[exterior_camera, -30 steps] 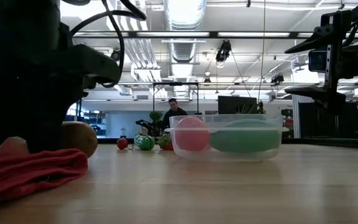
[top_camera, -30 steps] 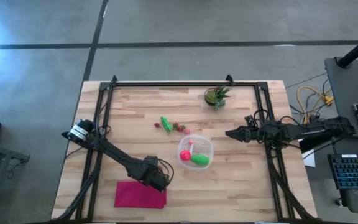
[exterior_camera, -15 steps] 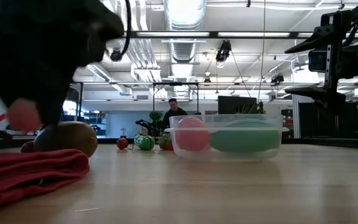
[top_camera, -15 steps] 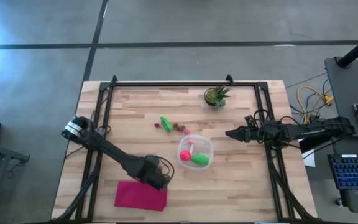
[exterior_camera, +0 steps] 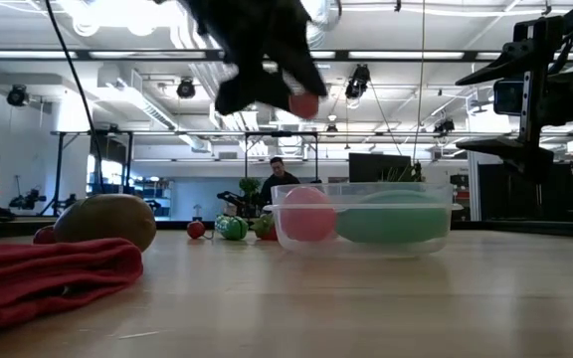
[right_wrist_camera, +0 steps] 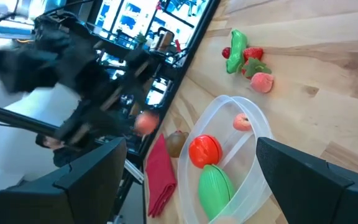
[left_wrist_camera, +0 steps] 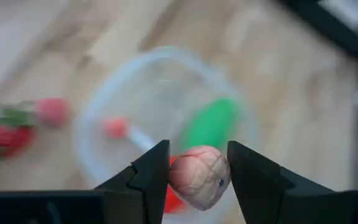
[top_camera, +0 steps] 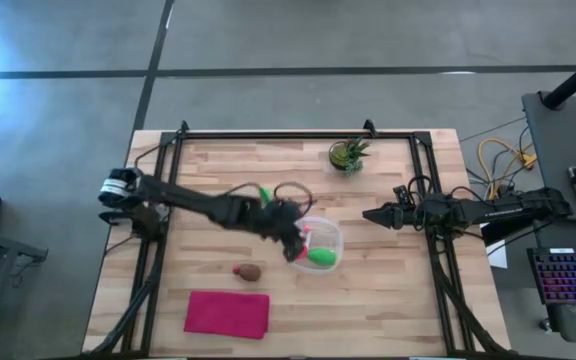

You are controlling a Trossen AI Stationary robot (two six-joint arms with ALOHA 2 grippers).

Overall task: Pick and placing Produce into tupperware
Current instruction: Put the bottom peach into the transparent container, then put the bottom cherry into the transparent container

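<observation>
Left tool (left_wrist_camera: 197,171) grips pink produce (left_wrist_camera: 199,178) above the tupperware (left_wrist_camera: 104,124).

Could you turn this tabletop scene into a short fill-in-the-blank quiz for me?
1. The left gripper carries a small pinkish toy fruit above the clear plastic ____.
2. The brown round toy lies on the wooden ____.
3. The flat magenta cloth lies nearest the ____ round toy.

Missing words: tupperware; table; brown

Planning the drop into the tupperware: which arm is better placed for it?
Left. The left gripper already holds a pink produce piece above the tupperware; the right gripper waits empty beside it.
</observation>
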